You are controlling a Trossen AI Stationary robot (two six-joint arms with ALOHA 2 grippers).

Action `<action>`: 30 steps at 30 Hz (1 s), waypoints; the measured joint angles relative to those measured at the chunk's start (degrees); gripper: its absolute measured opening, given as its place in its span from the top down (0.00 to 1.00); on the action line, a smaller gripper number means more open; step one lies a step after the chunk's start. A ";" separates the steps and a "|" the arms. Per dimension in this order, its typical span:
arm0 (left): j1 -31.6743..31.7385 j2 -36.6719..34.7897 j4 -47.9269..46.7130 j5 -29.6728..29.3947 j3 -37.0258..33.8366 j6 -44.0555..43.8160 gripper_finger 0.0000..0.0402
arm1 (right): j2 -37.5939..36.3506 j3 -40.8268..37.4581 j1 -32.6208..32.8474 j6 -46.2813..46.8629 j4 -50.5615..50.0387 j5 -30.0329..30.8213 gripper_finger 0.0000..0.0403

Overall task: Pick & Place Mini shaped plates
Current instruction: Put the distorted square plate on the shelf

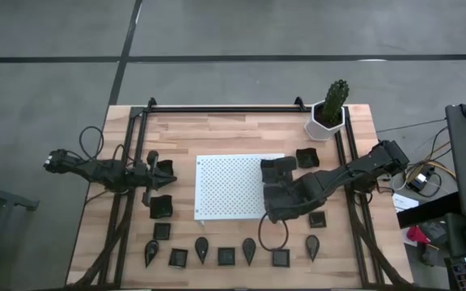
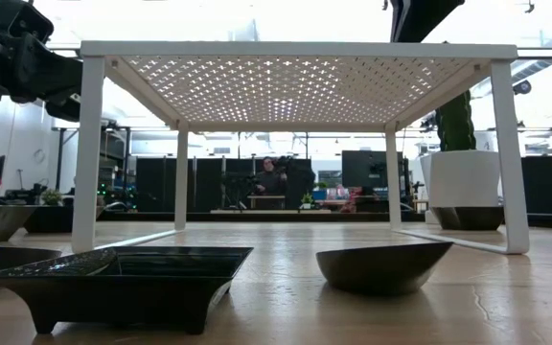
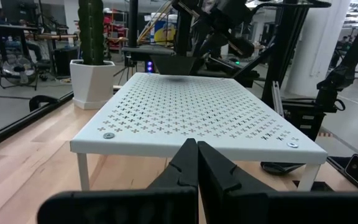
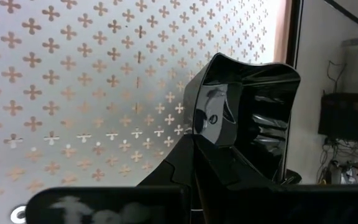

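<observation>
In the high view the white perforated board (image 1: 231, 186) sat at the centre of the wooden table (image 1: 217, 129), and the right gripper (image 1: 275, 179) hung over the board's right edge, its fingers clenched on the rim of a square black plate (image 1: 278, 168). The right wrist view showed that same glossy plate (image 4: 247, 118) pinched at its near rim, tilted above the board's cross-shaped holes. The left gripper (image 1: 162, 168) waited at centre left of the high view, just beside the board's left edge, fingers pressed together and grasping nothing (its wrist view showed the two dark fingers (image 3: 185, 168) meeting in front of the board (image 3: 197, 112)). The other mini shaped plates (image 1: 226, 255) lay in a row along the bottom of the table, squares alternating with teardrop shapes, with three more squares left of the board, another (image 1: 306, 157) at its upper right and one at its lower right. A white hexagonal pot with a cactus (image 1: 328, 113) stood at the table's upper right corner. In the low view a square plate (image 2: 123, 278) and a rounded one (image 2: 383, 264) filled the foreground, and a person (image 2: 272, 182) sat far behind.
</observation>
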 joint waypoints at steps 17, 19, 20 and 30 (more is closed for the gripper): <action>-0.01 0.00 -0.01 0.01 0.00 0.00 1.00 | 0.04 -0.20 0.00 0.43 0.52 0.04 0.98; 0.01 0.00 -0.02 0.00 0.00 0.00 1.00 | 0.04 -0.22 0.00 0.39 0.62 0.07 0.98; 0.00 0.00 -0.01 0.02 0.00 0.00 1.00 | 0.04 -0.22 0.00 0.37 0.87 0.07 0.98; 0.00 0.00 -0.01 0.00 0.00 0.00 1.00 | 0.07 -0.22 0.00 0.18 1.62 0.07 0.98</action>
